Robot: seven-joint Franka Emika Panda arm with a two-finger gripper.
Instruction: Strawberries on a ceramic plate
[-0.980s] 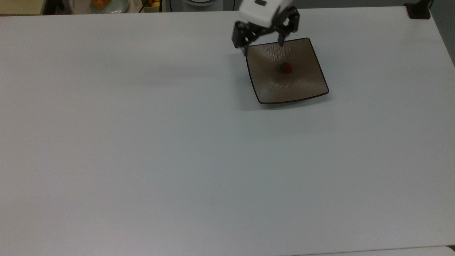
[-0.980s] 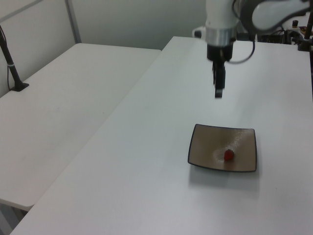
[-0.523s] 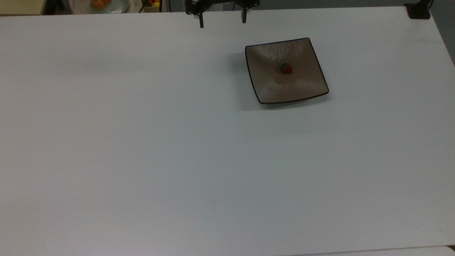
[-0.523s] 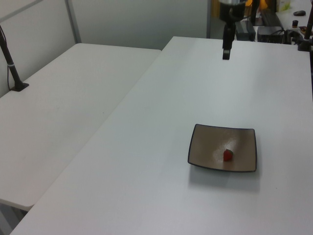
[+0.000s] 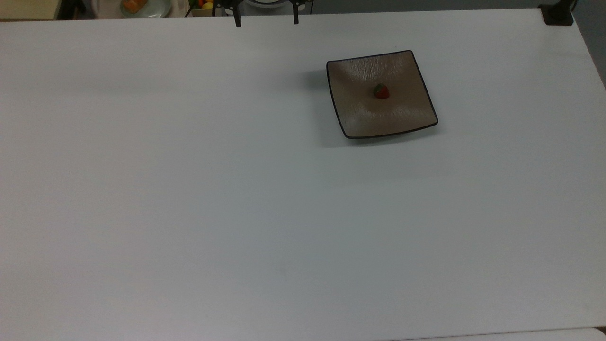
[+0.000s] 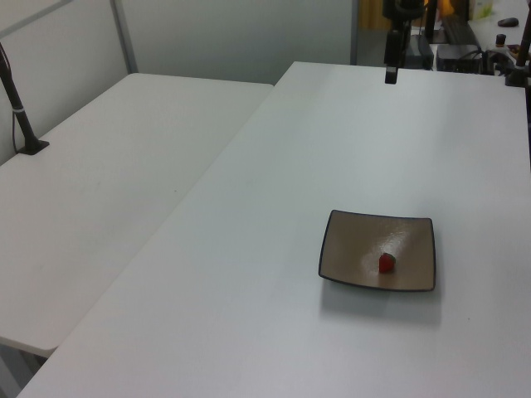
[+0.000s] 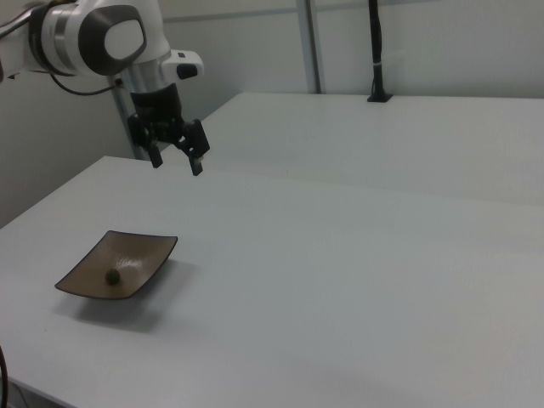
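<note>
— Where is your claw, and how do its fingers stand?

— Your claw (image 7: 176, 160) hangs in the air above the table (image 7: 340, 272), holding nothing, its two black fingers spread apart with a plain gap between them. In the right view it sits at about ten o'clock, below the white arm (image 7: 93, 38). In the top view you see its two finger ends (image 5: 266, 20) at the upper edge, near twelve o'clock, side by side and well apart from each other. In the left view the claw (image 6: 391, 73) shows at about one o'clock, over the far end of the table.

— And the strawberry?

— The strawberry (image 5: 381, 91) lies near the middle of the ceramic plate (image 5: 360, 113), red with its green cap turned toward the top view's left. The claw is well apart from both. In the top view the plate lies at about two o'clock, its dark rim curving up at the corners. In the left view the strawberry (image 6: 386, 263) rests in the plate (image 6: 348, 257) at about four o'clock. In the right view the fruit (image 7: 111, 276) looks dark and sits in the plate (image 7: 140, 255) at about eight o'clock, below the claw.

— Anything else round about?

— A second white table (image 6: 108, 182) stands beside yours, at nine o'clock in the left view, with a black pole (image 6: 18, 108) fixed on it.
</note>
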